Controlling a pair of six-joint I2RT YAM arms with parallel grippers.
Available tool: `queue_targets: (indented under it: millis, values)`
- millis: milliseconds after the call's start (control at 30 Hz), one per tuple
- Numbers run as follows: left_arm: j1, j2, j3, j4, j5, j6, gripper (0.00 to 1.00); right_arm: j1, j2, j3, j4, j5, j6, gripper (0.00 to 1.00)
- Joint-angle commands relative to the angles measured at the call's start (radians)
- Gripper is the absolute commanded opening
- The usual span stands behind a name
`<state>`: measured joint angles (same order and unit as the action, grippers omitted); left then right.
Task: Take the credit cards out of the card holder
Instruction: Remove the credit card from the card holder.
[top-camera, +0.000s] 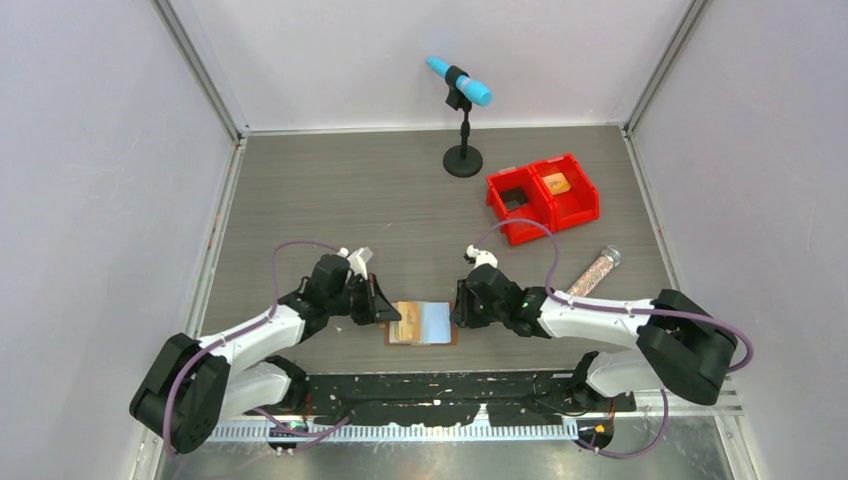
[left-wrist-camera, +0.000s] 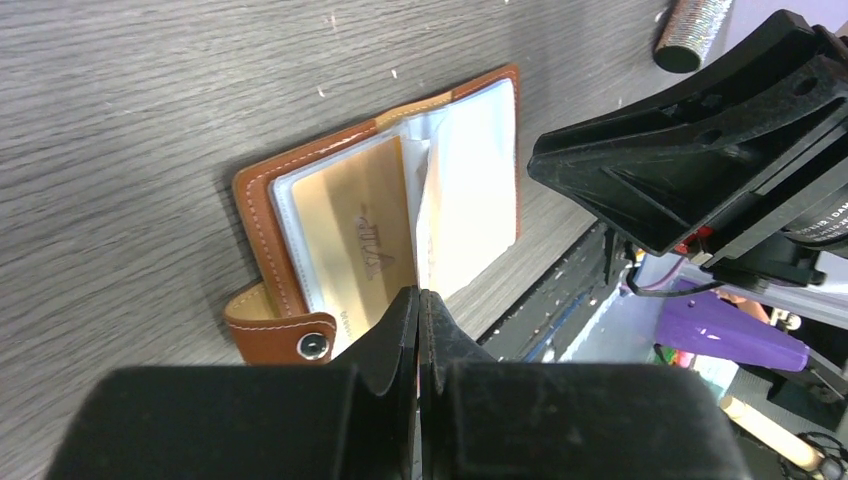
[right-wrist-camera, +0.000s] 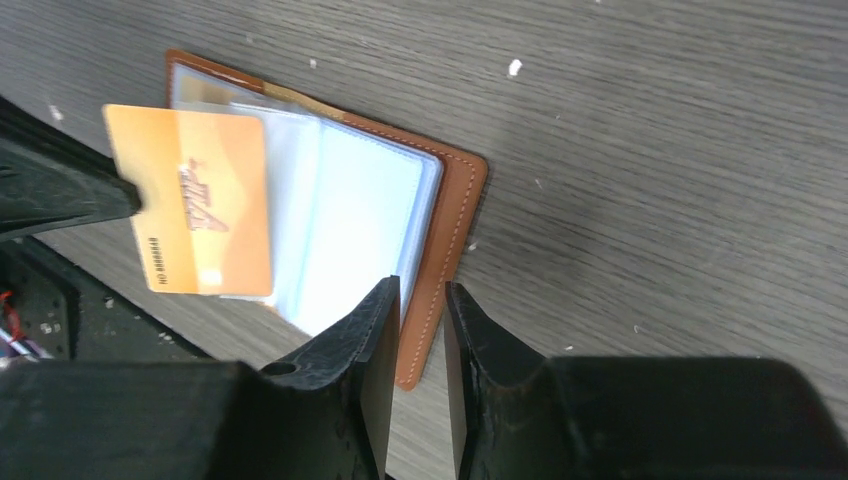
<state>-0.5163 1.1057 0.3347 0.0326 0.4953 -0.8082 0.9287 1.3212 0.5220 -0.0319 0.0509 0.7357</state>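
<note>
- Jaws first: on your left gripper (top-camera: 384, 304) they are pressed together, pinching the edge of an orange credit card (right-wrist-camera: 195, 215).
- You can see that card over the left half of the card holder (top-camera: 425, 322). It sticks partly out past the holder's edge in the right wrist view.
- Look for the holder lying open and flat on the counter (top-camera: 350, 200), near the middle of the near edge and between your two grippers. Its brown cover faces down and its pale inner sleeves face up. A tab with a metal snap (left-wrist-camera: 312, 346) shows on one edge.
- On your right gripper (top-camera: 458, 308) the jaws stand slightly apart, with the holder's brown right edge in the gap. They do not grip it.
- Farther right lies a glitter-filled tube (top-camera: 595, 270).
- Toward the far right stand two red bins (top-camera: 545, 195), with a blue microphone on a stand (top-camera: 460, 85) to their left.
</note>
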Motion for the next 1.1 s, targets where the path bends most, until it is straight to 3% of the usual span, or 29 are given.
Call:
queue_targets:
  millis: [0,233,700,867,1067]
  values:
    - [0.006,-0.003,0.005,0.076,0.071,-0.049,0.0,0.016,-0.088,0.028,-0.007,0.009,-0.016,0.32]
    - [0.006,0.079,-0.027,0.251,0.128,-0.123,0.0,0.04,-0.053,0.061,0.027,-0.019,-0.011,0.39]
    - [0.006,0.161,-0.025,0.271,0.109,-0.115,0.0,0.061,0.125,0.06,0.249,-0.134,0.051,0.28]
    - [0.006,0.123,-0.013,0.179,0.074,-0.076,0.0,0.06,0.177,0.055,0.221,-0.113,0.08,0.27]
    - [0.009,-0.007,0.062,-0.134,-0.063,0.034,0.0,0.059,0.203,0.059,0.111,-0.019,0.074,0.26]
